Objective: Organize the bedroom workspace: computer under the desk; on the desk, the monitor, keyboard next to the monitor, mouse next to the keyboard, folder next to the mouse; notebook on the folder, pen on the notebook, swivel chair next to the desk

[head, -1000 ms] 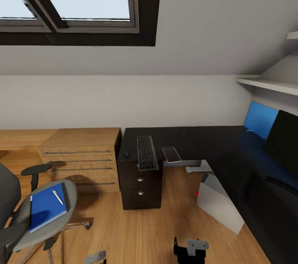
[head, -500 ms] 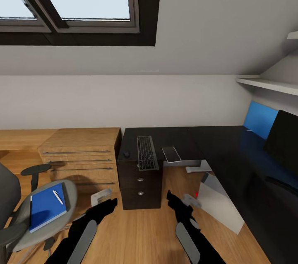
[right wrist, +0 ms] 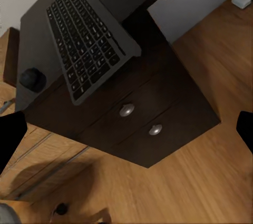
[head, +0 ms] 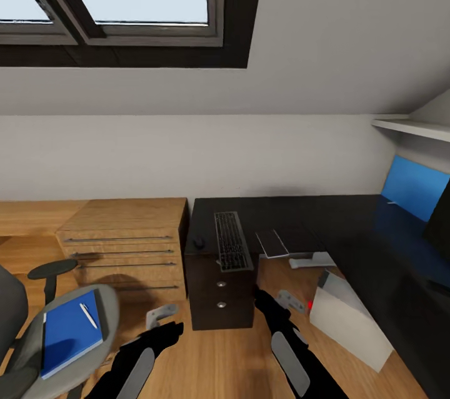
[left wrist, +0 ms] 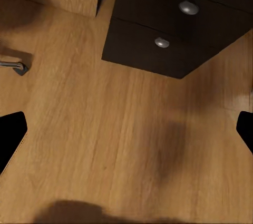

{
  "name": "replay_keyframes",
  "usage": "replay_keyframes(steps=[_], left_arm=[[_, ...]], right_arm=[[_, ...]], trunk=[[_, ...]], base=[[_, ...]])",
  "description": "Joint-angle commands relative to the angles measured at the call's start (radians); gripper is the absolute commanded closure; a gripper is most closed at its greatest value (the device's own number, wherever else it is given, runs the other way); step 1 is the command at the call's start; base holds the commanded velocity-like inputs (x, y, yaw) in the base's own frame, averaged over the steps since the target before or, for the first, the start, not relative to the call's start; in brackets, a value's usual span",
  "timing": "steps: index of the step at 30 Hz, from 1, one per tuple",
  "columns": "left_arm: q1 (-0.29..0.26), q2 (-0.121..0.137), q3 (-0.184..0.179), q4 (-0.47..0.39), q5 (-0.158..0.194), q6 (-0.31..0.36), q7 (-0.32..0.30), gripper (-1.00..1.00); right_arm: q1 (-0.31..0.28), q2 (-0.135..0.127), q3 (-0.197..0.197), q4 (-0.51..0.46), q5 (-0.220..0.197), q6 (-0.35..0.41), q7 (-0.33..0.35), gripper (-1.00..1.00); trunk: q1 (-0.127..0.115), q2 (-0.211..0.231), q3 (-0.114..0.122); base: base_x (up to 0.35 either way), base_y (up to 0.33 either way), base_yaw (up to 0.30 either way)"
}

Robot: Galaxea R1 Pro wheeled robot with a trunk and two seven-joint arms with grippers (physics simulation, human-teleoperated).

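Compared with half a second earlier, the head camera sits slightly nearer the matt black L-shaped desk [head: 312, 214], while both arms hang low over the light wooden floor [left wrist: 121, 145], the left gripper [head: 164, 319] and right gripper [head: 275, 300] each spread open and empty. Slim black keyboard [head: 232, 240] overhangs the desk's front edge above the black drawer unit [right wrist: 142, 121]; the flat bright blue folder [head: 70, 331], bearing the thin whitish pen [head: 88, 316], lies on the grey upholstered swivel chair [head: 37, 349]. Fetching the folder would best begin by turning toward the chair and approaching its free edge squarely, since the pen may roll off if the folder tilts.

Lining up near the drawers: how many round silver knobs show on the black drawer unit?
2: an upper knob and a lower knob, stacked on the drawer unit's front below the keyboard. No others visible.
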Motion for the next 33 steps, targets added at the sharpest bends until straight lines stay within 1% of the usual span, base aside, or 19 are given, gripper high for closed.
replay_keyframes(steps=[1, 7, 12, 14, 17, 18, 22, 23, 24, 33], left_arm=[[-0.001, 0.0, -0.005, -0.003, 0.01, 0.001, 0.009, -1.0], [-0.001, -0.001, -0.012, -0.005, 0.011, 0.0, 0.008, -1.0], [-0.001, -0.001, -0.012, -0.023, 0.011, 0.0, 0.011, -1.0], [-0.001, -0.002, -0.011, -0.049, 0.013, 0.001, 0.013, -1.0], [-0.001, -0.002, -0.01, -0.068, 0.017, 0.002, 0.014, -1.0], [-0.001, -0.002, -0.01, -0.073, 0.018, 0.003, 0.014, -1.0], [-0.001, -0.002, -0.009, -0.082, 0.019, 0.003, 0.014, -1.0], [-0.001, -0.002, -0.009, -0.083, 0.019, 0.003, 0.014, -1.0], [-0.001, -0.002, -0.009, -0.085, 0.02, 0.003, 0.014, -1.0], [-0.001, -0.003, -0.01, -0.086, 0.019, 0.003, 0.016, -1.0]], right_arm=[[-0.001, -0.002, 0.004, -0.001, -0.012, -0.006, -0.006, -1.0], [0.002, -0.004, 0.003, -0.001, -0.014, 0.001, -0.003, -1.0], [0.003, -0.005, 0.002, 0.002, -0.019, 0.001, 0.03, -1.0], [0.003, -0.007, 0.002, 0.003, -0.034, 0.001, 0.045, -1.0], [0.004, -0.02, 0.002, 0.004, -0.077, 0.007, 0.064, -1.0], [0.004, -0.032, 0.003, 0.004, -0.105, 0.011, 0.07, -1.0], [0.004, -0.049, 0.004, 0.002, -0.161, 0.017, 0.077, -1.0], [0.004, -0.051, 0.004, 0.001, -0.168, 0.017, 0.078, -1.0], [0.004, -0.054, 0.005, 0.001, -0.183, 0.018, 0.079, -1.0], [0.004, -0.061, 0.0, 0.002, -0.194, 0.021, 0.08, -1.0]], trunk=[[0.001, -0.001, -0.002], [0.001, -0.001, -0.002], [0.001, -0.001, -0.002], [0.001, -0.001, -0.002], [0.012, -0.022, -0.011], [0.016, -0.029, -0.014], [0.031, -0.057, -0.027], [0.035, -0.064, -0.03], [0.039, -0.071, -0.033], [0.074, -0.134, -0.061]], base=[[0.267, 0.238, 0.0], [0.219, 0.269, 0.0], [0.052, 0.16, 0.0], [0.015, 0.047, 0.0], [0.007, 0.022, 0.0], [0.003, 0.011, 0.0], [0.002, 0.006, 0.0], [0.001, 0.003, 0.0], [0.0, 0.001, 0.0], [0.0, 0.0, 0.0]])
